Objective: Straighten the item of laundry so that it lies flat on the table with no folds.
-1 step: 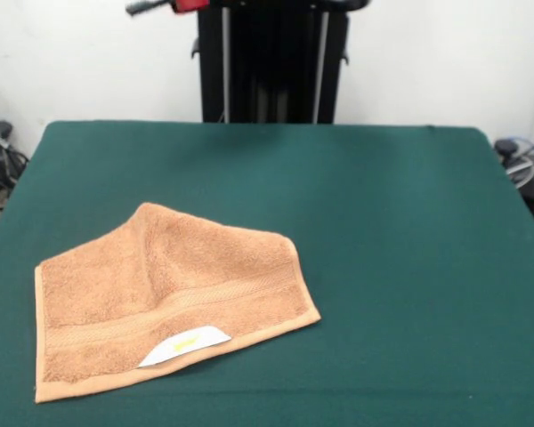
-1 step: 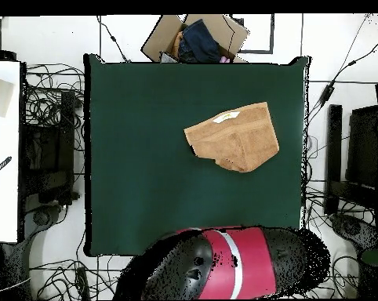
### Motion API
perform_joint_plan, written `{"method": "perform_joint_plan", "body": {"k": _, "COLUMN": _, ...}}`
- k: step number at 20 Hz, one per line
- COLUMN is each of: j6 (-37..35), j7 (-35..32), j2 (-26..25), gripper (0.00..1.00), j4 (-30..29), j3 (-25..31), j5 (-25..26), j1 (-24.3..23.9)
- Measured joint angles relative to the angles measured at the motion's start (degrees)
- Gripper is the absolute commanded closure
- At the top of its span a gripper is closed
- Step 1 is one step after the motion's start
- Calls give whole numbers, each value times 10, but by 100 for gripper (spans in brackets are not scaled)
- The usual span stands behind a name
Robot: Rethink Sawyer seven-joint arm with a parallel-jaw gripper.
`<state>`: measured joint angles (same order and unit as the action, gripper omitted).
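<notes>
The green table (image 1: 409, 231) carries only a partly folded orange-tan towel (image 1: 160, 294).

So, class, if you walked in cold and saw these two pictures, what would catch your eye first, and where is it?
The orange-tan towel stands out against the dark green table: in the front view it lies toward the near left, partly folded, its white label showing at the near edge. In the overhead view, the red and black robot arm bulks at the table's bottom edge.
</notes>
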<state>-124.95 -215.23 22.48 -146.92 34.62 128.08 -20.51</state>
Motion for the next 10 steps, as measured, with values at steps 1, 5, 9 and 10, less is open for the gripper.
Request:
{"method": "perform_joint_plan", "body": {"k": 1, "j6": 9, "j7": 0, "j2": 0, "gripper": 0, "j4": 1, "j3": 7, "j5": 0, "j1": -3}}
{"method": "perform_joint_plan", "body": {"k": 5, "j6": 66, "j7": 0, "j2": -2, "gripper": 0, "j4": 7, "j3": 33, "j5": -3, "j1": -11}}
{"method": "perform_joint_plan", "body": {"k": 9, "j6": 124, "j7": 0, "j2": -9, "gripper": 0, "j4": 11, "j3": 49, "j5": -4, "j1": -12}}
{"method": "perform_joint_plan", "body": {"k": 10, "j6": 134, "j7": 0, "j2": -12, "gripper": 0, "j4": 11, "j3": 52, "j5": -2, "j1": -11}}
